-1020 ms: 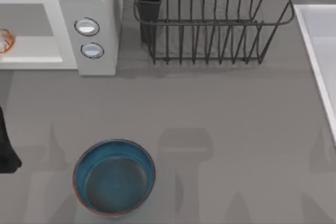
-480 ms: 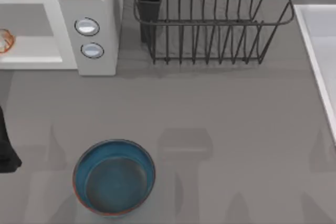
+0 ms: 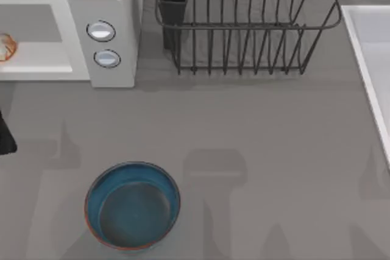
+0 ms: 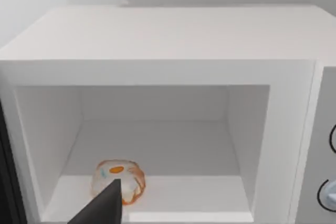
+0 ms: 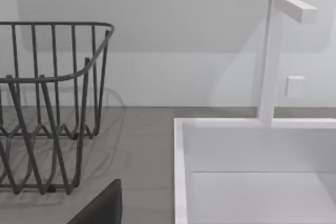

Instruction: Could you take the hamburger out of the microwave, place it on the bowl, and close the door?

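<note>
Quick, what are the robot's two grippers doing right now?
Left gripper: in front of the open microwave, holding nothing; open or closed cannot be told.
Right gripper: same, cannot be told.

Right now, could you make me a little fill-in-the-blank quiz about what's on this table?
1. The hamburger sits inside the ____.
2. The bowl, teal-blue inside, holds ____.
3. On the microwave's side panel are ____ round knobs.
4. The black wire rack stands to the top view's ____ of the microwave.

Missing words: microwave; nothing; two; right
</note>
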Controlling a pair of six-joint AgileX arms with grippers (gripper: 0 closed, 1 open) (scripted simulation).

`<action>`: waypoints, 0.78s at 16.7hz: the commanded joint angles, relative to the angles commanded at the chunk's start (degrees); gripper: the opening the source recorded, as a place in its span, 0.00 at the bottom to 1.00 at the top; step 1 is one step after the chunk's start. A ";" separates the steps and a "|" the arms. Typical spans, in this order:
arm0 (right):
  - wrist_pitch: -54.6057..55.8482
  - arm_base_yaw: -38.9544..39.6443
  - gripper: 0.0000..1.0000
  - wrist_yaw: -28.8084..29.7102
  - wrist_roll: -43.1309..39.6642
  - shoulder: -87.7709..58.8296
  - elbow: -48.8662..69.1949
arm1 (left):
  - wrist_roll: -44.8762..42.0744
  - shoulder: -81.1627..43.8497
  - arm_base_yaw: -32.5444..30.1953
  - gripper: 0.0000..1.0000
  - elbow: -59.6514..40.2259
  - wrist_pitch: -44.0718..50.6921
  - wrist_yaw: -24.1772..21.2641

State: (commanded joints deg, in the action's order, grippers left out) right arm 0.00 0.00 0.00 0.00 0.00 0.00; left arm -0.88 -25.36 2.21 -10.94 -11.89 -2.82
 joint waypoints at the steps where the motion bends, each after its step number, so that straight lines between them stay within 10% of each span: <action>1: 0.00 0.00 1.00 0.00 0.00 0.00 0.00 | -0.18 -5.11 0.46 1.00 -2.25 -2.41 -0.57; 13: 0.00 0.00 1.00 0.00 0.00 0.00 0.00 | -3.19 -79.48 7.31 1.00 -33.68 -35.34 -8.31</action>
State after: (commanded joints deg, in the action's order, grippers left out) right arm 0.00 0.00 0.00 0.00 0.00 0.00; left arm -4.07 -104.85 9.52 -44.62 -47.23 -11.13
